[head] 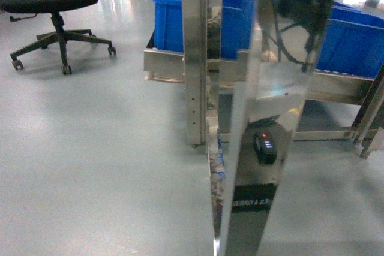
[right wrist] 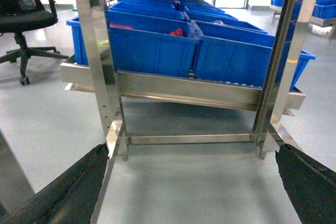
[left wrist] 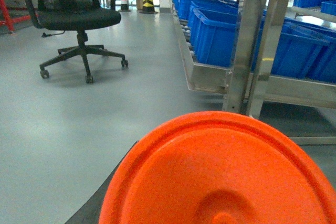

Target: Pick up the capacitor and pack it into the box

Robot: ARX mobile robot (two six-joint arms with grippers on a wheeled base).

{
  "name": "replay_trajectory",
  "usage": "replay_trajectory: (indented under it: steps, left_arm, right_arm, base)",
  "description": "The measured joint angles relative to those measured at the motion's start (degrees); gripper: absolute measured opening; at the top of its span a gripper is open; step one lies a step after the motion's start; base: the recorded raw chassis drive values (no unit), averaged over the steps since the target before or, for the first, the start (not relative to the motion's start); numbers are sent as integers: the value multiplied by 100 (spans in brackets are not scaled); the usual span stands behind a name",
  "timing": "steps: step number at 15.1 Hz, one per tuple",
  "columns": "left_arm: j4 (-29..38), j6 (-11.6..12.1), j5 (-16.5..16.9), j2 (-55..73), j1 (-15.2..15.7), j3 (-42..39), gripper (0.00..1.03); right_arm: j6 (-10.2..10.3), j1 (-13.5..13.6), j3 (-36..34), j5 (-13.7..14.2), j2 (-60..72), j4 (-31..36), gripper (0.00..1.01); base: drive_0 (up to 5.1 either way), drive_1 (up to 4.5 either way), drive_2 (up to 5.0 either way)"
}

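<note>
An orange round disc [left wrist: 220,177] with a raised rim and a dimple at its middle fills the lower part of the left wrist view and hides the left gripper's jaws; only a dark edge [left wrist: 102,203] shows beside it. The disc is held. My right gripper [right wrist: 191,184] is open, its dark fingers [right wrist: 68,190] spread wide over bare floor with nothing between them. The disc is likely the capacitor; the box is out of view. Neither gripper shows in the head view.
A steel rack [right wrist: 184,87] stands ahead with several blue bins [right wrist: 152,48]; small red items [right wrist: 176,31] lie in one. Its shiny posts [head: 198,58] rise close in front of the head camera. A black office chair [head: 51,4] stands on the grey floor [head: 96,166] at left.
</note>
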Motion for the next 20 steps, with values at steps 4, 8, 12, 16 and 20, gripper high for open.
replay_trajectory:
  steps: [4, 8, 12, 16, 20]
  left_arm:
    - [11, 0, 7, 0, 0, 0, 43]
    - [2, 0, 7, 0, 0, 0, 43]
    - [0, 0, 7, 0, 0, 0, 43]
    - [-2, 0, 0, 0, 0, 0, 43]
    - [7, 2, 7, 0, 0, 0, 43]
  right_arm:
    - [0, 0, 0, -2, 0, -11, 98]
    - [0, 0, 0, 2, 0, -20, 98]
    - [0, 0, 0, -2, 0, -7, 98]
    - [0, 0, 0, 2, 0, 13, 98]
    - [0, 0, 0, 2, 0, -20, 98]
  base:
    - [-480, 167, 328]
    - [-493, 245, 245]
    - [-484, 320, 179]
    - [-482, 346, 149]
    - [-486, 350, 123]
